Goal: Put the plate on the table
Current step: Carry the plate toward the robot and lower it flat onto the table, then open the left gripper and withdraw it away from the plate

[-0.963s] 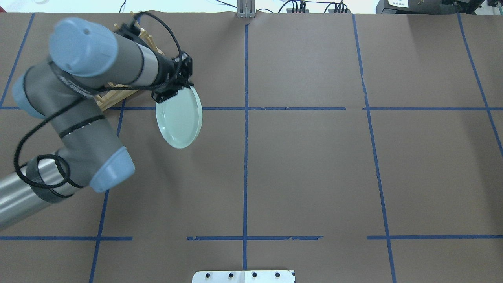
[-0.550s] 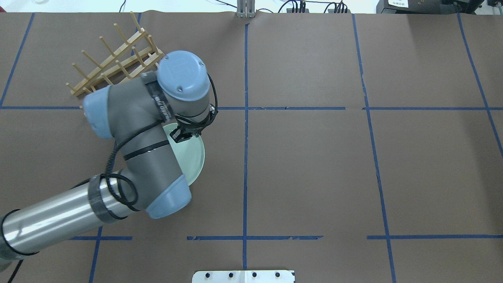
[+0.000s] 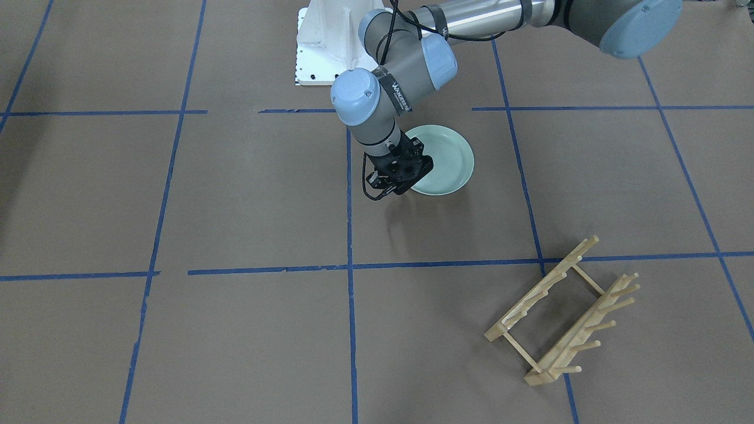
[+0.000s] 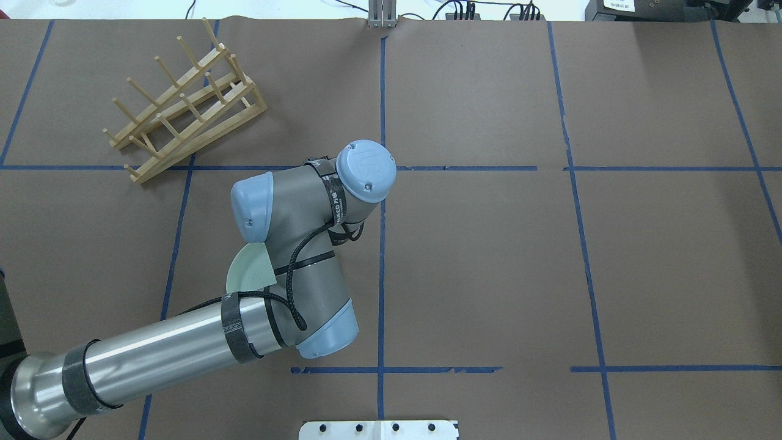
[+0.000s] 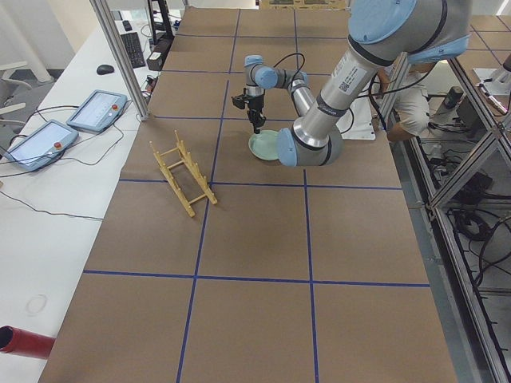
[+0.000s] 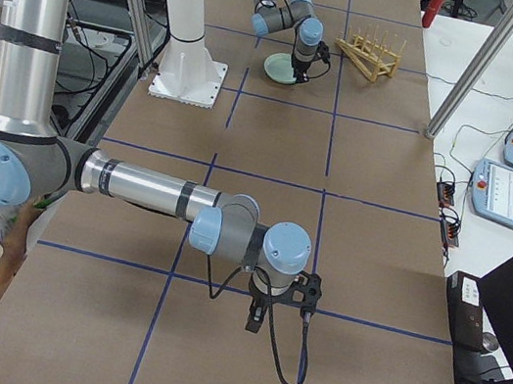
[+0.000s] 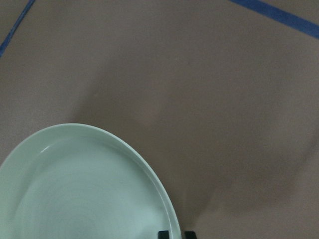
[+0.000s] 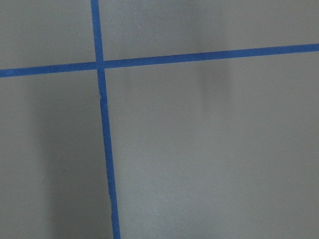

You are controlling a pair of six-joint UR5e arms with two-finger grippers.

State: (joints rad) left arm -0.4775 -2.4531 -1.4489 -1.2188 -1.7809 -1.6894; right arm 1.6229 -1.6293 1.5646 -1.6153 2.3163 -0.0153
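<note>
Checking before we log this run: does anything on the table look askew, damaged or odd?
Nothing serious. The plate looks whole and about level, on or just above the table, its rim at the left gripper. The wooden rack stands upright and empty. Only the blue tape lines are frayed and gapped.

Most of the plate (image 4: 244, 275) under the left arm (image 4: 305, 244) overhead.

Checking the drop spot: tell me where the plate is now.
In the front-facing view the plate lies just right of centre on the table, below the white robot base, with the left tool at its left rim.
</note>
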